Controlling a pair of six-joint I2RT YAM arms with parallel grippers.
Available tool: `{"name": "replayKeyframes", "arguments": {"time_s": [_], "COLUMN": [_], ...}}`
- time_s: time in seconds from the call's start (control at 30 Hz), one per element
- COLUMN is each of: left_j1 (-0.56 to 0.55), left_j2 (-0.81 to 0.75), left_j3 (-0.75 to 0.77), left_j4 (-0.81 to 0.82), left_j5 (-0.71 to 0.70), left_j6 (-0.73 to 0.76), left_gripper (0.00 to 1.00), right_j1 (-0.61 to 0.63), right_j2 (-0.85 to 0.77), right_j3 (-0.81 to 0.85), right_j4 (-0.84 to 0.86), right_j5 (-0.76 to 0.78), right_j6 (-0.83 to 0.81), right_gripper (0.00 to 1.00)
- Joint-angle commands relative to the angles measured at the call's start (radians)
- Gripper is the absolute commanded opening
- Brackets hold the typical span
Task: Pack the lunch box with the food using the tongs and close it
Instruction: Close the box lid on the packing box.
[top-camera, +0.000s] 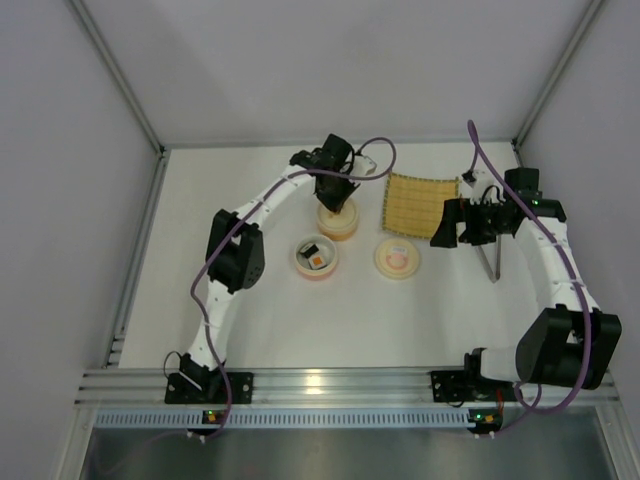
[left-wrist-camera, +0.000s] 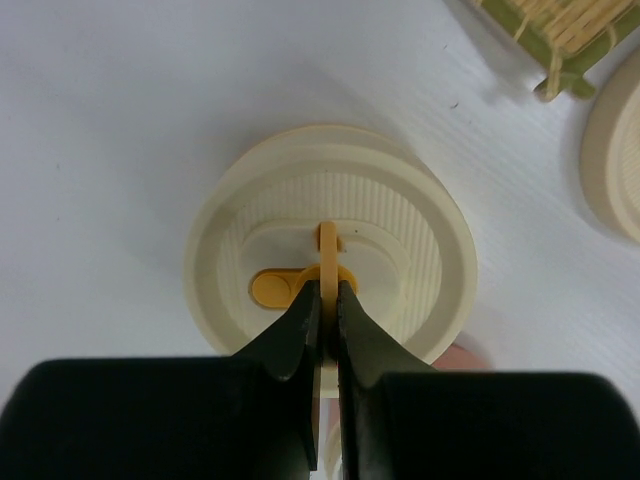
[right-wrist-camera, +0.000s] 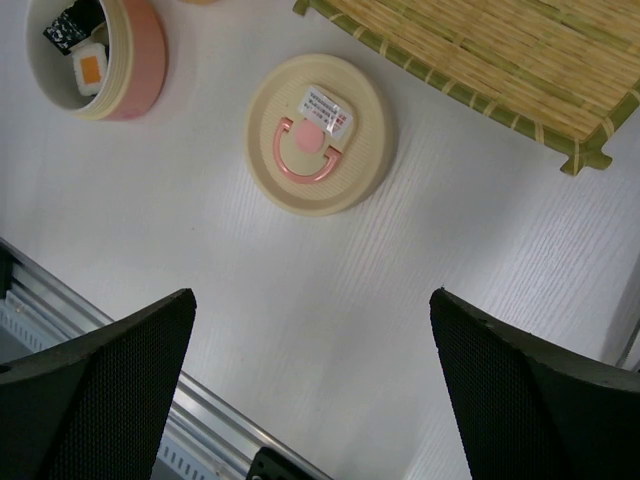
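Observation:
A cream lid (left-wrist-camera: 400, 230) with an orange ring handle (left-wrist-camera: 327, 250) rests on the orange-rimmed bowl (top-camera: 337, 228) of the lunch box. My left gripper (left-wrist-camera: 328, 292) is shut on that upright ring from above. The pink-rimmed bowl (right-wrist-camera: 130, 60) stands uncovered with food in it, two sushi rolls (right-wrist-camera: 88, 66). Its lid (right-wrist-camera: 318, 135) with a pink ring lies flat on the table beside it. My right gripper (right-wrist-camera: 312, 295) hovers open over bare table, holding nothing. The grey tongs (top-camera: 488, 262) lie on the table under the right arm.
The woven bamboo mat (top-camera: 422, 203) lies behind the pink lid (top-camera: 397, 258), between the two grippers. An aluminium rail (right-wrist-camera: 90, 330) runs along the near table edge. Grey walls close in the table on three sides.

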Motion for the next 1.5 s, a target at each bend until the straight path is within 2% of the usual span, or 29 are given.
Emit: {"name": "replayKeyframes", "arguments": {"time_s": [0.0,0.23,0.4,0.63,1.47], "left_j1": [0.063,0.114,0.116,0.119,0.126], "left_j2": [-0.074,-0.117,-0.082,-0.068,-0.027], "left_j3": [-0.064,-0.088,0.01,0.059,0.034], "left_j4": [-0.151,-0.151,-0.187,-0.203,-0.19], "left_j5": [-0.066,-0.078,-0.068,-0.072,-0.059], "left_j6": [0.049,0.049,0.023,0.009,0.0], "left_gripper": [0.0,0.0,0.0,0.0,0.0], "right_j1": [-0.011,-0.013,-0.013,-0.013,-0.013], "right_j2": [-0.031,-0.027,-0.034,-0.039,-0.027], "right_j3": [0.015,0.005,0.011,0.006,0.003], "right_j4": [0.058,0.073,0.068,0.065,0.071], "right_j5": [-0.039,-0.051,-0.056,-0.057,-0.057], "right_j6": [0.002,0.011,0.013,0.011,0.013], "right_gripper": [0.99,0.99,0.99,0.99,0.99]}}
